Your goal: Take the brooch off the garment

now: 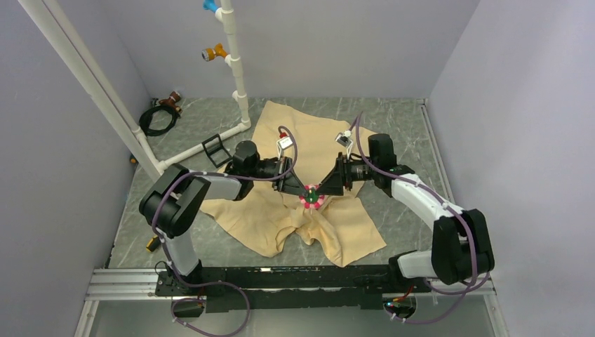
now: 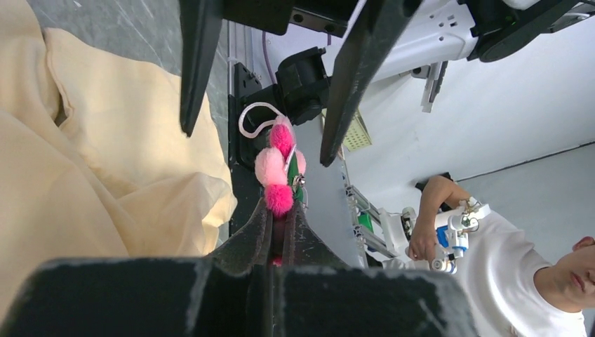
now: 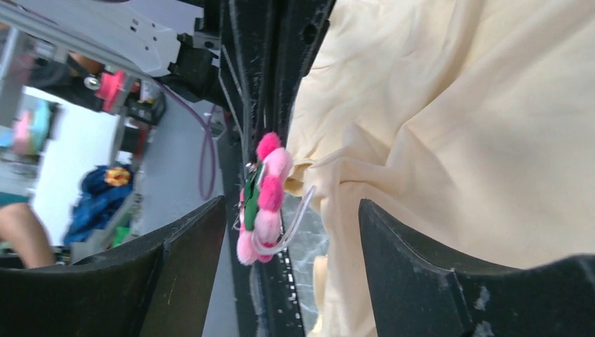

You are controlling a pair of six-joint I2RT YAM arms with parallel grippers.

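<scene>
The brooch [image 1: 312, 196], pink petals round a red-and-green centre, hangs between my two grippers above the lower middle of the beige garment [image 1: 309, 126]. My left gripper [image 1: 299, 190] is shut on one pink petal of the brooch [image 2: 279, 199]. In the right wrist view the brooch [image 3: 265, 203] shows edge-on with a clear loop hanging from it. My right gripper [image 3: 292, 202] is open, with a finger on each side of the brooch and touching nothing. A raised fold of the garment [image 3: 456, 105] lies close beside the brooch. I cannot tell whether the brooch is still pinned to the garment.
A white pipe frame [image 1: 238, 77] stands at the back left, with a black cable coil [image 1: 158, 116] and a small black stand [image 1: 216, 149] near it. Grey walls close the sides. A person in a white shirt [image 2: 533, 267] is beyond the table.
</scene>
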